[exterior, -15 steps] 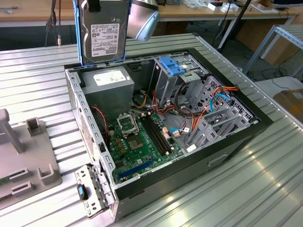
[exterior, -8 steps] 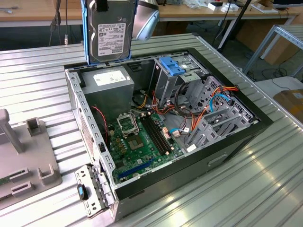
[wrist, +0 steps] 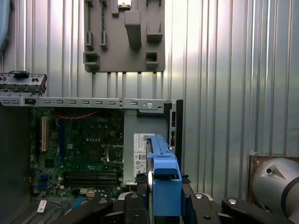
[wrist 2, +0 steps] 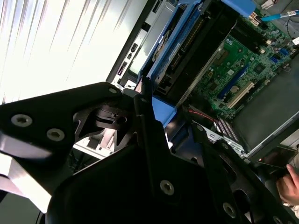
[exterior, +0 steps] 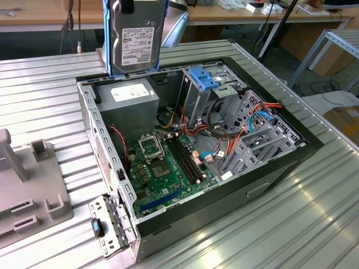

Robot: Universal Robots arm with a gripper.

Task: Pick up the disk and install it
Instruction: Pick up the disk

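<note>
One black gripper (wrist: 164, 198), jaws clamped on one upright grey hard drive in bright blue plastic frame (exterior: 137, 36), white printed label (exterior: 139, 46) on its face. Beneath it: one open black computer case (exterior: 224, 191) containing green motherboard (exterior: 162, 174), grey power supply (exterior: 130, 94), blue-topped metal cage (exterior: 196, 101).

Bright overall, strong glare on ribbed table (wrist 2: 51, 46)

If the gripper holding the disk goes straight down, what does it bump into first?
Probably the grey metal power supply box in the open computer case's corner: the gripper holds the grey, blue-framed disk upright above it. Depth is unclear.
</note>
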